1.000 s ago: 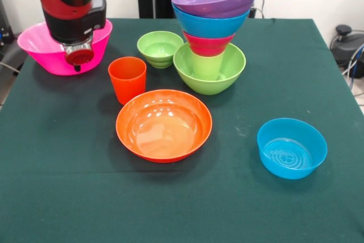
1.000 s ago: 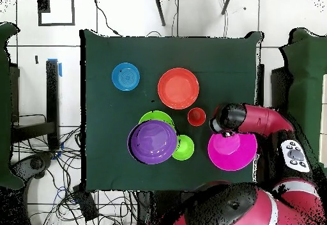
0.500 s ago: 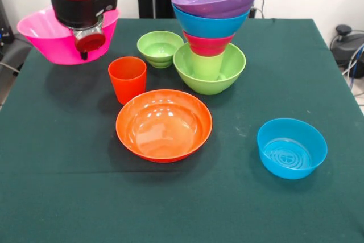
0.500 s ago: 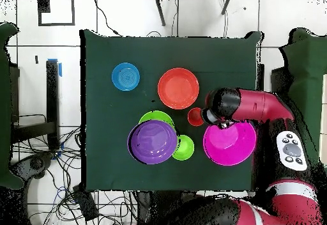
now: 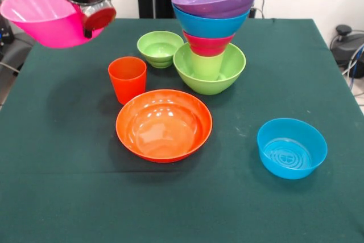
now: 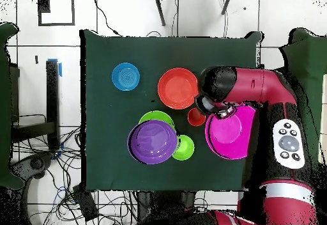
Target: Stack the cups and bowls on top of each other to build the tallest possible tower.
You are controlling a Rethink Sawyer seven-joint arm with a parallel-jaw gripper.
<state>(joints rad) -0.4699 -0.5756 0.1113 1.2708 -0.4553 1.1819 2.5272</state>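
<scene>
pink bowl (image 5: 40,18) aloft on the end effector (image 5: 91,20), clear of table (image 5: 182,209)

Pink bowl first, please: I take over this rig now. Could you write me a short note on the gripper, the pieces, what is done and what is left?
Gripper: shut on the pink bowl, held in the air, off the table.
Tower: green bowl, lime cup, red, blue and purple bowls stacked.
Loose on the table: orange cup, small green bowl, orange bowl, blue bowl.
Left: add the pink bowl, then likely the loose pieces.
</scene>
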